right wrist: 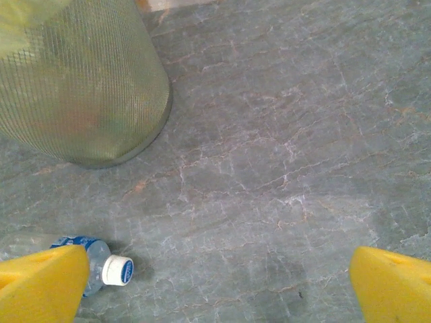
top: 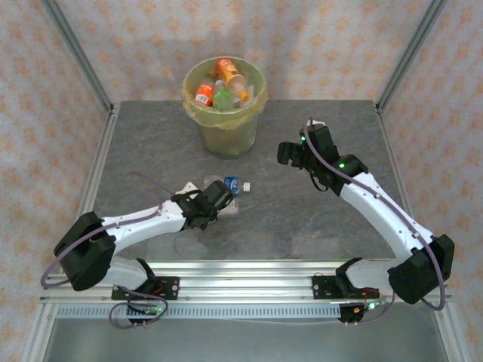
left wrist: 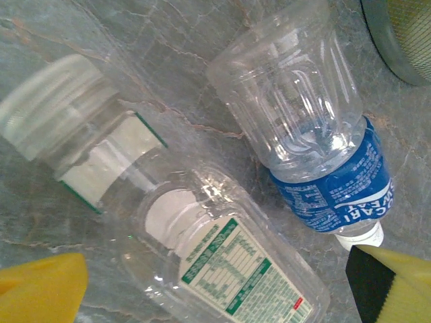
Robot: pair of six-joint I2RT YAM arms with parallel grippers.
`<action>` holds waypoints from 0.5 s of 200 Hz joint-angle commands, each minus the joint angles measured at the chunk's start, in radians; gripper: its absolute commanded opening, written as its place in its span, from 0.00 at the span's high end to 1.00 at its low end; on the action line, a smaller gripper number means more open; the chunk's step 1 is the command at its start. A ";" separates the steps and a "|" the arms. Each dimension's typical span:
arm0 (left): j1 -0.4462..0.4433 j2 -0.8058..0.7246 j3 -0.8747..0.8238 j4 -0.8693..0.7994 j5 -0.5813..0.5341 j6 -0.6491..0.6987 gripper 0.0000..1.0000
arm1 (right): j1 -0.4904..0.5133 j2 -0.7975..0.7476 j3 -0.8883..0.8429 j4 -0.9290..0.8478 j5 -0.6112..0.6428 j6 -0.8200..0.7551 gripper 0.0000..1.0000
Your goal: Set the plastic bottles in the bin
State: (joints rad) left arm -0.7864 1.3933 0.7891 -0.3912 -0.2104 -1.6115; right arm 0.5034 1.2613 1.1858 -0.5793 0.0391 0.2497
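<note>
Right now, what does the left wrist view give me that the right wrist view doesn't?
Left wrist: a clear bottle with a green-bordered nutrition label. Right wrist: the tall mesh wall of the bin and a wide stretch of table. Both: the blue-labelled bottle with its white cap, plus the bin's base edge.

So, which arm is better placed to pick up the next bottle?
Left. The left gripper, open, hangs over the Pocari Sweat bottle and the green-labelled bottle; the right gripper, open, is farther off, near the bin.
</note>
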 commanded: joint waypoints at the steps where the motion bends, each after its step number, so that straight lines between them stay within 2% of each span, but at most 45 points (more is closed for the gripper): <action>1: -0.008 0.021 0.040 0.015 -0.049 -0.044 0.00 | 0.003 -0.014 -0.027 0.002 -0.016 -0.014 0.01; 100: -0.007 0.168 0.108 -0.025 -0.036 -0.083 0.00 | 0.003 -0.017 -0.035 0.002 0.002 -0.029 0.01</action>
State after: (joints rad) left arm -0.7864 1.5406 0.8749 -0.3840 -0.2173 -1.6611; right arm 0.5034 1.2613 1.1591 -0.5789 0.0269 0.2352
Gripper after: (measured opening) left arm 0.999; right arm 0.992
